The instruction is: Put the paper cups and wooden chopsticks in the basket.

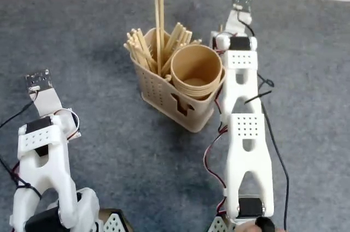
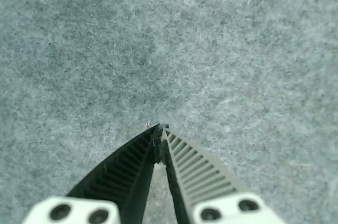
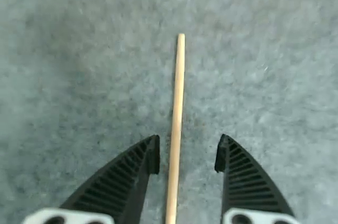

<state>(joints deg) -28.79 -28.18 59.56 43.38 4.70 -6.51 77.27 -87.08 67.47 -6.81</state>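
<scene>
A basket (image 1: pixel 158 94) is seen at the middle of the grey carpet (image 1: pixel 98 35), already loaded. A stack of cups (image 1: pixel 196 73) is nested in the side nearer the right arm (image 1: pixel 243 111), and a bundle of chopsticks (image 1: pixel 143 46) is stood in the other side, 2 of them sticking up well above the rest. 1 chopstick (image 3: pixel 178 97) is left lying flat on the carpet. The right gripper (image 3: pixel 185 155) is placed over it with its fingers spread moderately, 1 on each side of the stick, neither touching it and nothing held. The left gripper (image 2: pixel 159 129) is parked over bare carpet, well apart from the basket, its fingers pressed together at the tips around nothing. The step in hand is judged to be the pickup of this loose chopstick, and the task is judged nearly done as far as can be seen. For the next move, the right gripper would need to be lowered until the fingertips reach the carpet, then closed across the thin shaft, kept centred so that the stick is not rolled aside. A lift and a short carry to the basket would then be called for, with the stick tipped upright and released among the others.
</scene>
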